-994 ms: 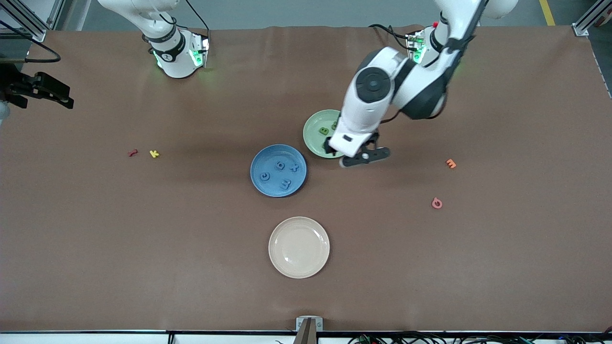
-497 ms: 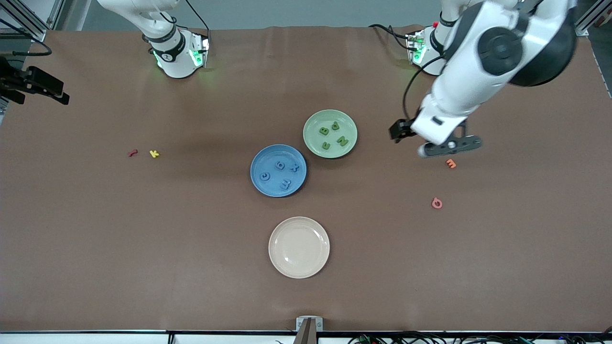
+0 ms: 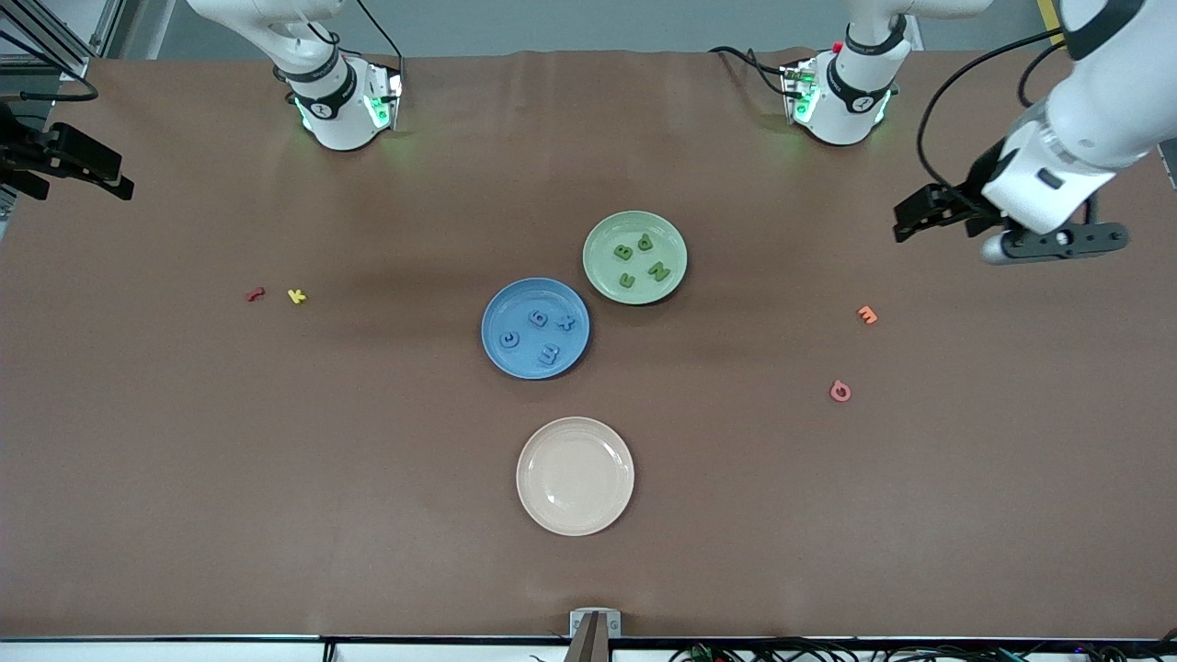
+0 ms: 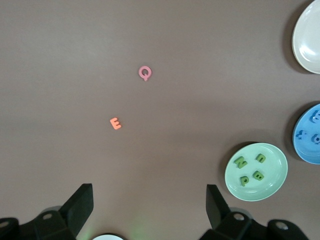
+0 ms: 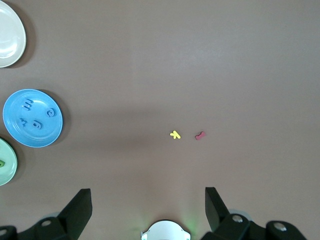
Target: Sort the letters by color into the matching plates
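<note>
On the green plate (image 3: 634,225) I read the green letters (image 3: 641,257) B, P and N, with a fourth I cannot make out; the blue letters (image 3: 540,336) on the blue plate (image 3: 501,308) show an X, an E, a C and one that looks like a 6 or a G. Loose on the table (image 3: 276,478), toward my left arm's end, the orange letter (image 3: 867,314) reads E and the pink letter (image 3: 839,391) reads Q; toward my right arm's end the yellow letter (image 3: 296,295) reads K, and the red letter (image 3: 256,294) beside it I cannot read. I find no printed label, brand or number anywhere that I can read.
</note>
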